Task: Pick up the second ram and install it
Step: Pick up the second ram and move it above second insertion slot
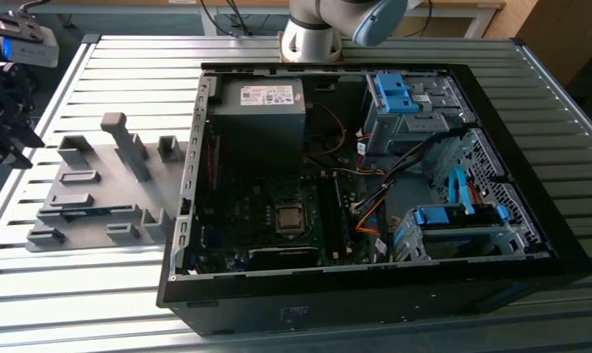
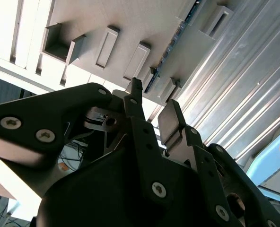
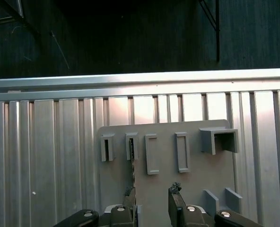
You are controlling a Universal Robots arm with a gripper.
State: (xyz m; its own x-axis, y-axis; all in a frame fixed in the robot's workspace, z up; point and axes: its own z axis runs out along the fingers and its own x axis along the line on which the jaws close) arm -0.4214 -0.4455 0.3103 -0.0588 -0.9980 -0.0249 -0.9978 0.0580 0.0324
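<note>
**Second RAM Not Yet Lifted: Gripper Over Holder, Jaws Apart**

I am finding the gripper (image 3: 153,193) hovering over the grey holder plate (image 3: 196,184). The plate is lying on the slatted table (image 1: 80,309), to the exterior view's left of the open computer case (image 1: 374,294). In both wrist views the jaws are standing apart and clamping nothing, and bare plate is showing through the gap between them.

I am locating the second ram (image 2: 168,53) on that plate. It is standing on its long edge, seated among the small grey blocks. In the second wrist view it is showing as a dark strip with a green edge. In the first wrist view it is appearing edge-on as a thin dark line, and one fingertip (image 3: 130,196) is lining up just beside its near end. I cannot tell whether the two are touching. From that view, the stick is not sitting in the gap between the jaws.

I am judging the task to be at an early stage. The pick is not yet made, and the stick is sitting well apart from the motherboard (image 1: 276,213). The whole installation is outstanding. I cannot tell whether any memory slot inside the case is already filled.
</note>
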